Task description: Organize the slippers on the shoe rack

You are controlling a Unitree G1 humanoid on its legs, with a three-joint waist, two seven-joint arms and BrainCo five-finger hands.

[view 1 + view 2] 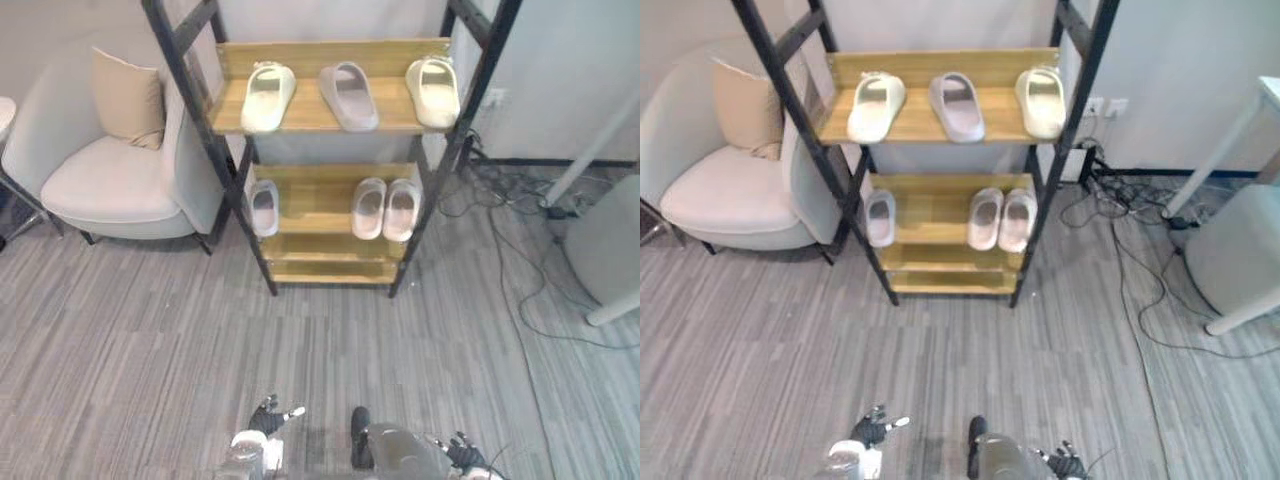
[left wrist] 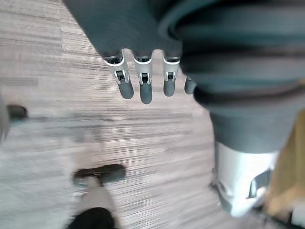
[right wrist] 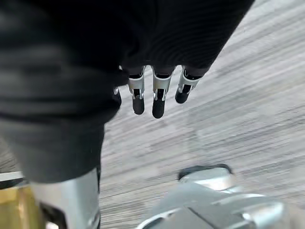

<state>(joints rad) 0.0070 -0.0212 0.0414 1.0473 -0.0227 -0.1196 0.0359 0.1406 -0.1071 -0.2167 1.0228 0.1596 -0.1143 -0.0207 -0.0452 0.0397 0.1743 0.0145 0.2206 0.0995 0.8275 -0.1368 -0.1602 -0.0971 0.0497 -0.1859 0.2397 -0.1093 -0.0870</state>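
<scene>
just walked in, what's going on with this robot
Nothing is being handled. The robot faces the shoe rack, its left hand and right hand low over the carpet, open and empty. Three slippers lie on the top shelf; on the middle shelf, a single slipper at left and a pair at right.

We see the shoe rack (image 1: pixel 316 198) at upper centre: wooden shelves in a black slanted frame. Its top shelf carries a cream slipper (image 1: pixel 268 96) at left, a grey-mauve slipper (image 1: pixel 348 96) mid-shelf and a second cream slipper (image 1: pixel 433 90) at right. The shelf below holds a lone pale slipper (image 1: pixel 264 207) at left and a pale pair (image 1: pixel 386 209) touching at right.
</scene>
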